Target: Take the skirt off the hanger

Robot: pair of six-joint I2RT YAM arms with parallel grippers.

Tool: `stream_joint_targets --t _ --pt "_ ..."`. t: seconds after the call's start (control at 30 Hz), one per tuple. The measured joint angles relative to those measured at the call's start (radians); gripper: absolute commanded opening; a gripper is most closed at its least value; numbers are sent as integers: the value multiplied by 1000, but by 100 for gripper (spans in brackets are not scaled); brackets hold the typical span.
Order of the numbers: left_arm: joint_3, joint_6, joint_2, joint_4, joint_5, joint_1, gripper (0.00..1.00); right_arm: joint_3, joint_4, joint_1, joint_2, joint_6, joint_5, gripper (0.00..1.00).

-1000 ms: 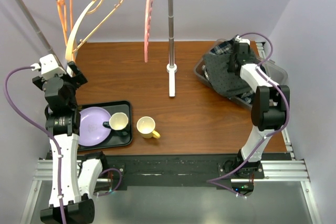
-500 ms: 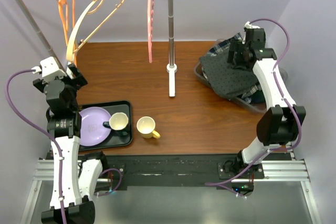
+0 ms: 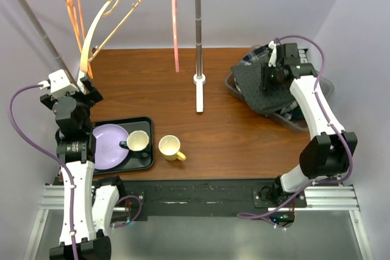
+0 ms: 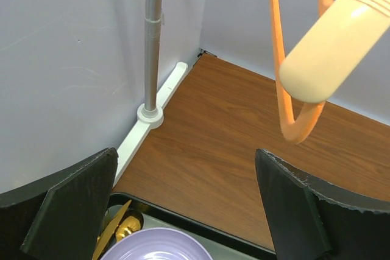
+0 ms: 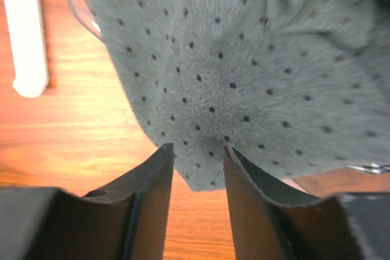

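The grey dotted skirt lies crumpled in the clear bin at the right, off any hanger, with one corner hanging over the bin's edge above the table. My right gripper hovers just over that corner. In the right wrist view its jaws stand a narrow gap apart, open, and the cloth looks flat, not pinched. On the rail hang a cream hanger, an orange hanger and a pink hanger, all bare. My left gripper is wide open and empty, below the cream hanger's end.
A plaid garment lies under the skirt in the bin. The rack's right post stands on a white foot mid-table. A black tray holds a purple plate and a cup. A yellow mug stands beside it.
My right gripper lifted off the skirt, swung back, then came down over its left corner with narrower jaws. The pink hanger has turned edge-on. The left arm sank slightly.
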Motion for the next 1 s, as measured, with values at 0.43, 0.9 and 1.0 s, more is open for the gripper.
stream_joint_targets --t 0.43,0.9,1.0 --pt "-9 -3 -3 13 18 0 100 -81 323 3 261 -50 154 33" --pt "-9 -3 17 5 22 0 100 -151 565 4 373 -40 181 40" --pt "-9 -3 16 6 21 0 100 -143 537 4 356 -26 163 53"
